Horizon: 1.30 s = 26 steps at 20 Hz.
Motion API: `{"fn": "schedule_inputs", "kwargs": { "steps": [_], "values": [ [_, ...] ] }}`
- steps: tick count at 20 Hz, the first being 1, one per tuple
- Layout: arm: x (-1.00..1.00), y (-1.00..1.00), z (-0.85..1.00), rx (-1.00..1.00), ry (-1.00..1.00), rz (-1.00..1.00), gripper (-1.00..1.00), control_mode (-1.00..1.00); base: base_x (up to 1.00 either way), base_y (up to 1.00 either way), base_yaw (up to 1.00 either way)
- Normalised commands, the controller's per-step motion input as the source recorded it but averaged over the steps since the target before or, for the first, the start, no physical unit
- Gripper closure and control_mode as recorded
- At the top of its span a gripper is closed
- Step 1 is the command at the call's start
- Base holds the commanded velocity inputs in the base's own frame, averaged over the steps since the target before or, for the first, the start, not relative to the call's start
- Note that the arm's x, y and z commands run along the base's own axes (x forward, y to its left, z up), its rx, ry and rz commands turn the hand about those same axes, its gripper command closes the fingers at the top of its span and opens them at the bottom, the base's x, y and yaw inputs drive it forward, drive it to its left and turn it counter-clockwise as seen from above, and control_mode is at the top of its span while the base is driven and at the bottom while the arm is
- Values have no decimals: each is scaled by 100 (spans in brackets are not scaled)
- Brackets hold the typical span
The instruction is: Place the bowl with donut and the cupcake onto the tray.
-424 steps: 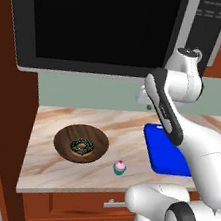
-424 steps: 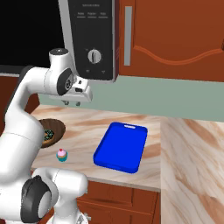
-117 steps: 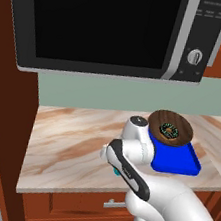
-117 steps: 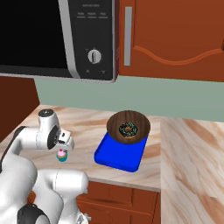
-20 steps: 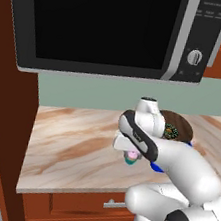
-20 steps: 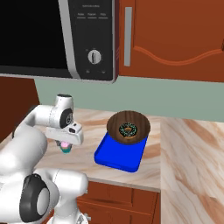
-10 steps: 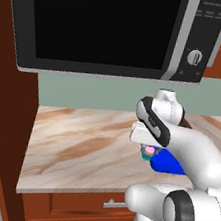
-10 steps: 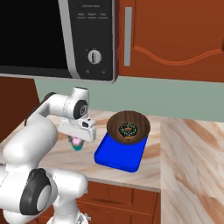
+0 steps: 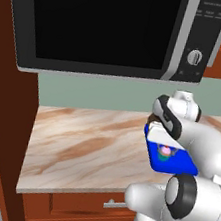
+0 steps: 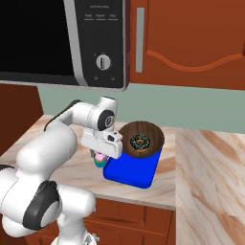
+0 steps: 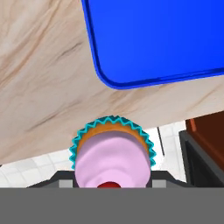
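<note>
Marbled beige countertop [image 10: 191, 158] ran beneath the black microwave [image 9: 110, 26] and the reddish-brown wall cabinets [image 10: 191, 43], with a pale green backsplash [image 9: 95, 92] behind it. From my remote station I read the scene as follows. On the countertop lay the tray [image 10: 131, 170], bright blue, with rounded corners and a low rim. The bowl [image 10: 141, 139], round and dark brown, sat on the tray's far end, and the donut [image 10: 140, 141], iced dark with teal sprinkles, lay inside the bowl. The gripper [image 10: 99, 158] hung from the white arm at the tray's left edge in the right base view. Its jaws stood part-way open and were clamped on the cupcake [image 11: 112, 153], which was carried clear of the surface. In the hand view I saw the cupcake close to the camera, with its teal zigzag wrapper, pink frosting and red cherry, and with one rounded corner of the tray beyond it. In that view the cupcake sat over the counter's edge, beside that corner and not over the blue surface. In the left base view the cupcake [image 9: 165, 151] appeared against the blue of the tray [image 9: 185, 165], below the arm's wrist. The near half of the tray carried nothing.
</note>
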Motion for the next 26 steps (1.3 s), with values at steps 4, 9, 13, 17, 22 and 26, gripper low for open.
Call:
{"fn": "schedule_inputs", "kwargs": {
  "steps": [4,9,13,17,22,26],
  "values": [
    [0,-57,0,0,1,-7,100,-100,0,0,0],
    [0,-42,-10,2,0,-6,100,-100,0,0,0],
    [5,-22,-24,4,-4,-3,100,-100,0,0,0],
    [15,-10,-31,6,-10,-2,100,-100,0,0,0],
    [21,-2,-22,5,-10,-2,100,-100,0,0,0],
    [21,-3,-16,4,-8,-2,100,-100,0,0,0]
  ]
}}
